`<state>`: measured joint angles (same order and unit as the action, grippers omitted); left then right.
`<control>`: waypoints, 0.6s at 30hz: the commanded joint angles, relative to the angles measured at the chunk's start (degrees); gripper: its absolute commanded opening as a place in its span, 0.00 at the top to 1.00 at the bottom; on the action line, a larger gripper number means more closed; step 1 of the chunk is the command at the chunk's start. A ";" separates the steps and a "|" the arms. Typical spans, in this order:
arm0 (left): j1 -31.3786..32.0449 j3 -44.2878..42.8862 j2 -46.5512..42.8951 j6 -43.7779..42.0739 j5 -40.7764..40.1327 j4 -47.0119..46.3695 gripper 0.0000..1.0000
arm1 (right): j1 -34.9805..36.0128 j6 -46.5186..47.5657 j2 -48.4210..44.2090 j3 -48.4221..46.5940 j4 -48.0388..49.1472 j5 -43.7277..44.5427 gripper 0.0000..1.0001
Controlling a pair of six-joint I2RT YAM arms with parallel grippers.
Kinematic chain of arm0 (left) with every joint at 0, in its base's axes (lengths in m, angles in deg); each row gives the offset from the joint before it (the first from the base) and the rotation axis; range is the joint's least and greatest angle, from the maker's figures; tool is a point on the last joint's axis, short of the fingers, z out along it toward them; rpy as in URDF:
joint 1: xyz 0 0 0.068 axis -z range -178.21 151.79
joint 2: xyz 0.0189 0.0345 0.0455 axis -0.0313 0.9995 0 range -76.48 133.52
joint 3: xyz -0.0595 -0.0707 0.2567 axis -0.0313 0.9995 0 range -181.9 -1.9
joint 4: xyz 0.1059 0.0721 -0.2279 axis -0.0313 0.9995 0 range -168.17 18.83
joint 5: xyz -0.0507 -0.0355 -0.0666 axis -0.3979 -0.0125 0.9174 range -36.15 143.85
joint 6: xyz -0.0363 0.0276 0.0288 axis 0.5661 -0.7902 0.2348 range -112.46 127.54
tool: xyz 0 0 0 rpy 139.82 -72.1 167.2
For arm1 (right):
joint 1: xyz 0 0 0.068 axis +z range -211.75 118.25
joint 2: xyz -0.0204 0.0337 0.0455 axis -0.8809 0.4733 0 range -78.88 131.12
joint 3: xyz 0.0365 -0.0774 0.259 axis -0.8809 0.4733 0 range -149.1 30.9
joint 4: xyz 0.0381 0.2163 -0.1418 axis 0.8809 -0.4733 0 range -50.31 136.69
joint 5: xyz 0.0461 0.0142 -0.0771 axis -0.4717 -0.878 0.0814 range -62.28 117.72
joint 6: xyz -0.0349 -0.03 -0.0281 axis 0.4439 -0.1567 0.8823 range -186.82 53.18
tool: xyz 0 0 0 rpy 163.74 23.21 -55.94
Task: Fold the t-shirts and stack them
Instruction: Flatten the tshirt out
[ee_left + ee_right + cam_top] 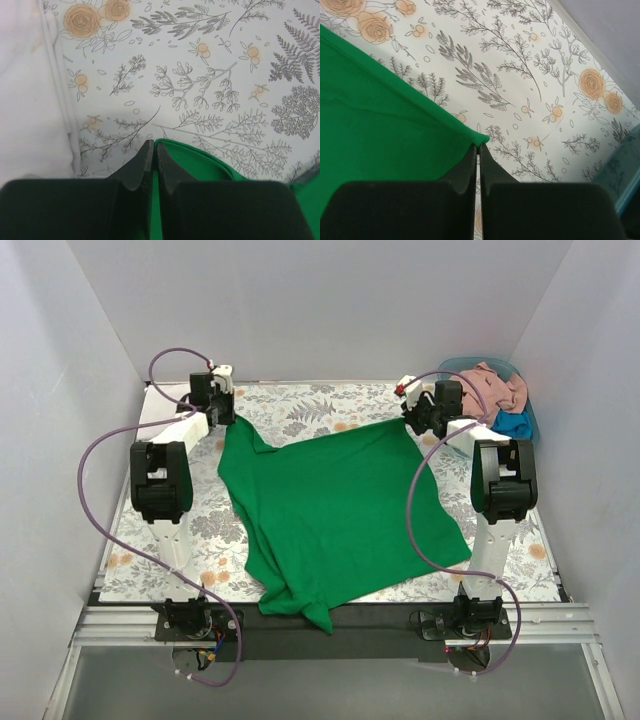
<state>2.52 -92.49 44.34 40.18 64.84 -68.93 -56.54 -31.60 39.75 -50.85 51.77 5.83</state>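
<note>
Bunched near hem of the bright green cloth t-shirt (335,510) reaches past the front edge of the floral-patterned worktop covering (300,405), between the arm bases. The rest lies spread and wrinkled mid-worktop; bare covering shows along the far side and both flanks. Left hand (152,145), fingers pressed together, pinches the far left corner. Right hand (479,147), likewise closed, pinches the far right corner. Further right, a blue plastic tub (530,410) holds a salmon-pink shirt (495,385) and a blue shirt (512,425).
</note>
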 commanded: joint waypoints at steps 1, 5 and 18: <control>4.53 -4.95 -1.37 -2.67 -8.34 -0.27 1.00 | -0.38 0.47 -1.03 -3.06 3.80 3.25 0.99; 7.35 -2.93 -1.37 -2.94 -12.54 -1.67 1.00 | -0.38 -0.94 -1.47 -2.97 3.88 4.40 0.99; 6.65 -20.49 12.77 -5.04 -13.08 -1.76 1.00 | -0.38 0.55 2.12 -7.45 3.62 18.54 0.99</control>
<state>9.48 -107.13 55.05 36.64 53.49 -69.39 -56.61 -31.90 40.29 -54.77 52.97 19.71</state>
